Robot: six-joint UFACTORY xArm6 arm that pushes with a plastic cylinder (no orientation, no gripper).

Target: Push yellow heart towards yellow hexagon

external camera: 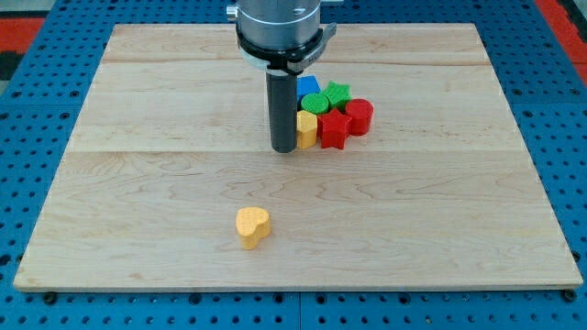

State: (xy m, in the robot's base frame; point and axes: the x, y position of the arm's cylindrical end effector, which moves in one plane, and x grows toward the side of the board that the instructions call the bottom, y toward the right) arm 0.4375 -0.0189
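Note:
The yellow heart (252, 225) lies alone on the wooden board, below the middle. The yellow hexagon (306, 128) sits at the left edge of a tight cluster of blocks above the middle, partly hidden by my rod. My tip (283, 148) rests on the board just left of the yellow hexagon, touching or nearly touching it. The tip is well above and slightly right of the yellow heart, with bare board between them.
The cluster also holds a blue block (307, 87), a green round block (316, 102), a green star (338, 93), a red star (334, 129) and a red round block (359, 115). The board (138, 183) lies on a blue pegboard (27, 137).

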